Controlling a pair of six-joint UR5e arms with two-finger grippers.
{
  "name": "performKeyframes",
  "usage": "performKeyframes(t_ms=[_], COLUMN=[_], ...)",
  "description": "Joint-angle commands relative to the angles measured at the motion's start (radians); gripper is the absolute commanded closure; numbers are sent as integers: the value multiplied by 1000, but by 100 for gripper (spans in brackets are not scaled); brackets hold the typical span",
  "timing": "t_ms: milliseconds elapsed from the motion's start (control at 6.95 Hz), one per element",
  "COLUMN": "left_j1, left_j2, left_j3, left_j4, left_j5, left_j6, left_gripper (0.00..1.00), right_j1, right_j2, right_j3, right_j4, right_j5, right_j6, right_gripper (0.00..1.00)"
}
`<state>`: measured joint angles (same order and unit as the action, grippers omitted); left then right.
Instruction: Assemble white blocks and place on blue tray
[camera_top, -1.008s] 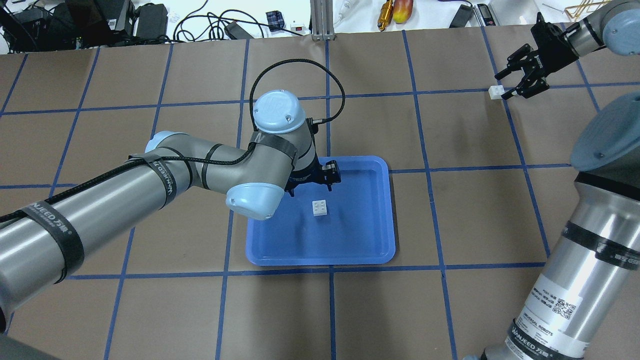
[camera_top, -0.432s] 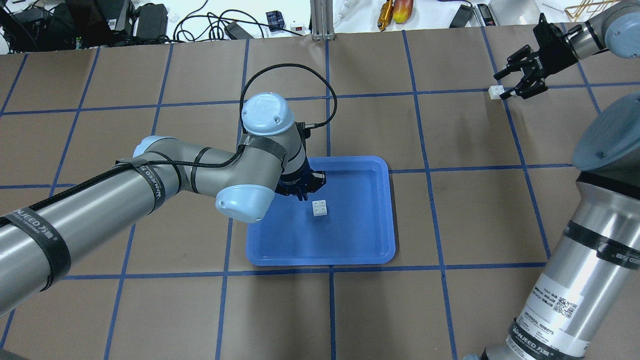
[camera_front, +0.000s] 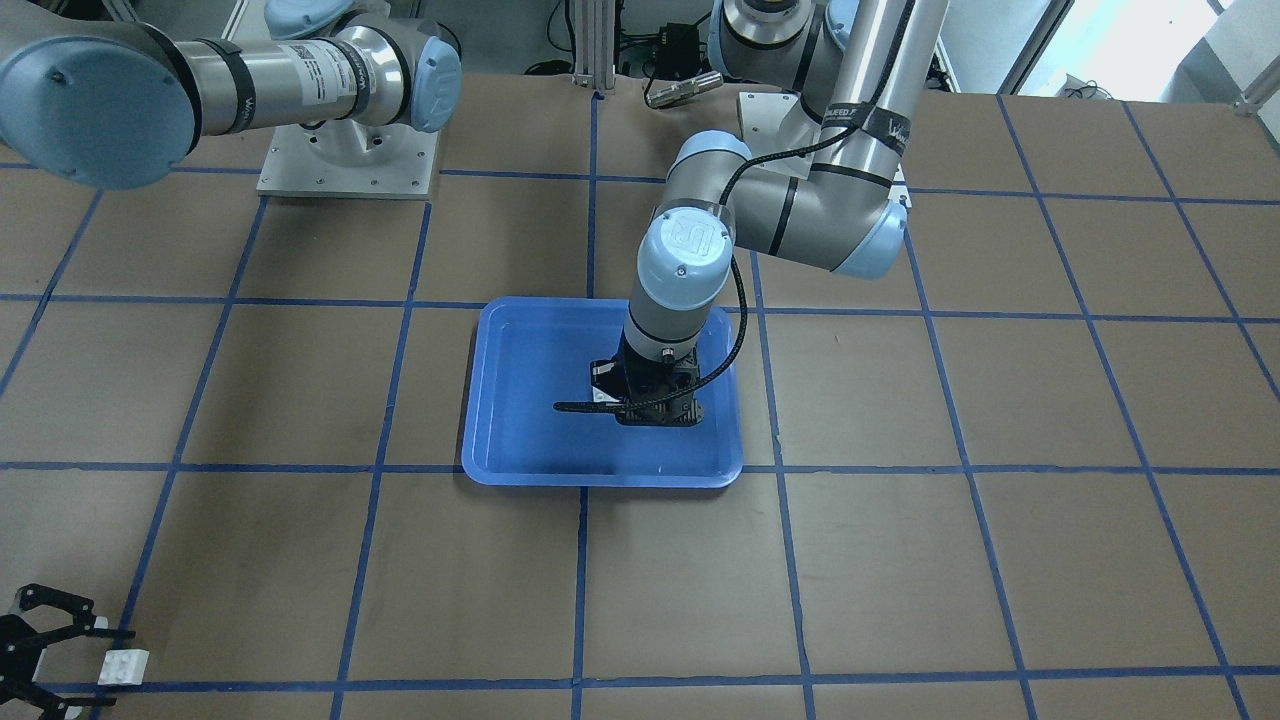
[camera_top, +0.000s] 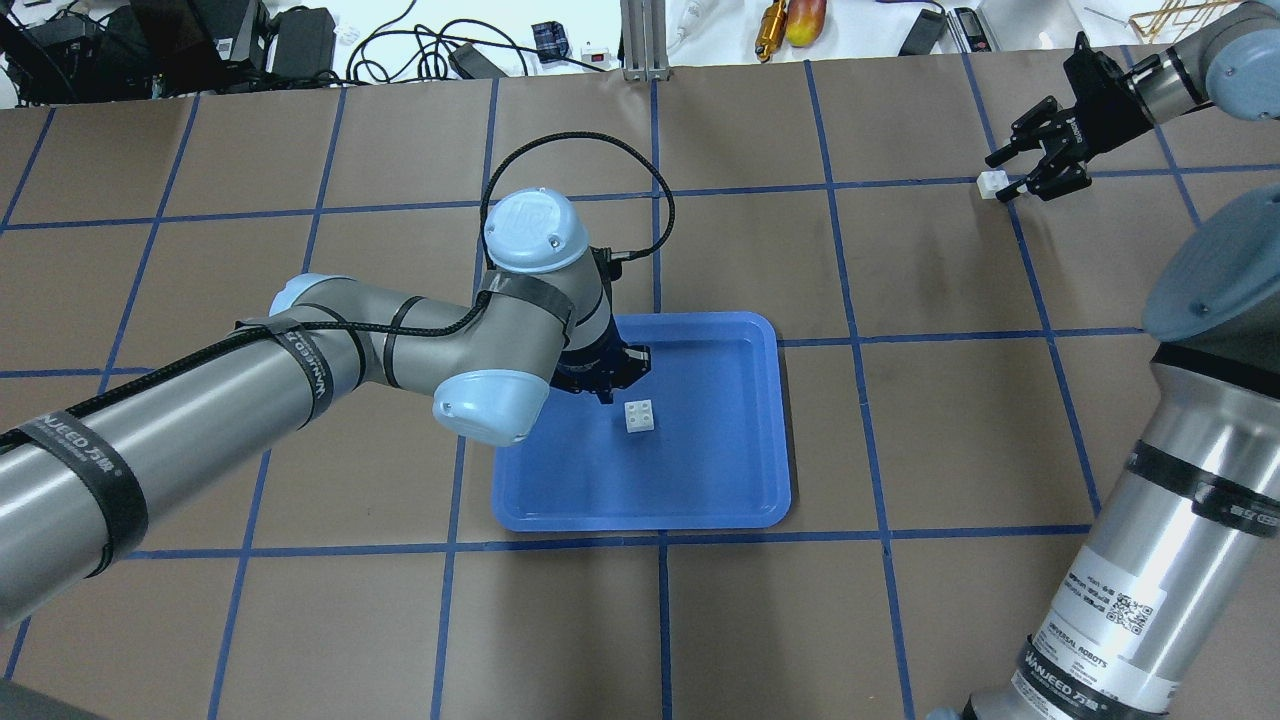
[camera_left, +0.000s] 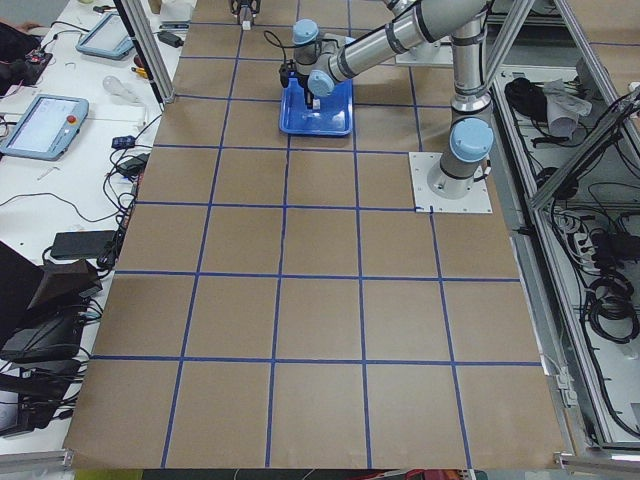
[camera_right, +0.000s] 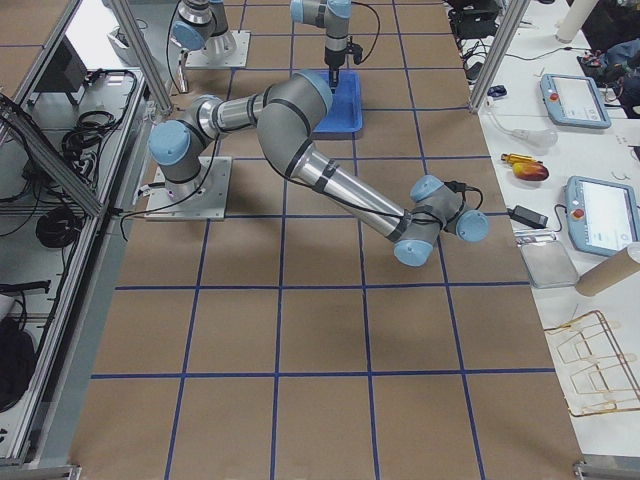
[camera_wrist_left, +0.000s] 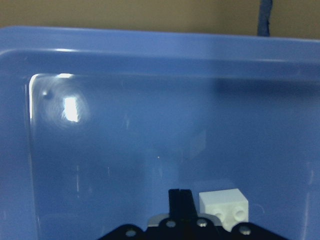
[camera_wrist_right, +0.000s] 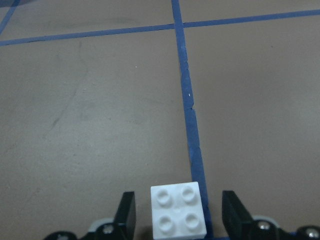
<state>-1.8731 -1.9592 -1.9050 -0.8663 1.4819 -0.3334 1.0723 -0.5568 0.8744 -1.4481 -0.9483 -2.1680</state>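
The blue tray (camera_top: 720, 480) lies mid-table and also shows in the front view (camera_front: 520, 400). One white block (camera_top: 640, 415) sits studs up inside it. My left gripper (camera_top: 606, 386) is shut and empty, low in the tray, just left of and behind that block. In the left wrist view the joined fingers (camera_wrist_left: 180, 200) stand beside the block (camera_wrist_left: 224, 207). The second white block (camera_top: 991, 184) sits on the table at the far right. My right gripper (camera_top: 999, 177) is open with that block (camera_wrist_right: 178, 210) between its fingers, which do not touch it.
Cables, tools and boxes (camera_top: 450, 40) lie beyond the table's far edge. The right arm's thick lower link (camera_top: 1150, 560) stands at the near right. Blue tape lines (camera_top: 660, 620) divide the brown table top into squares.
My left wrist has moved left and a little nearer over the tray, and its fingers have come together. The right gripper has shifted slightly; both blocks stay put.
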Motion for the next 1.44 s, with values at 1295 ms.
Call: performKeyframes(t_ms=[1295], left_j1=[14], left_j2=[-7], left_j3=[-3], left_j4=[6], left_j5=[-43], left_j6=[4], left_gripper=[96], right_j1=[225], right_j2=[-328], right_j3=[277], right_j4=[277], right_j5=[-11], right_j6=[-49], right_gripper=[100])
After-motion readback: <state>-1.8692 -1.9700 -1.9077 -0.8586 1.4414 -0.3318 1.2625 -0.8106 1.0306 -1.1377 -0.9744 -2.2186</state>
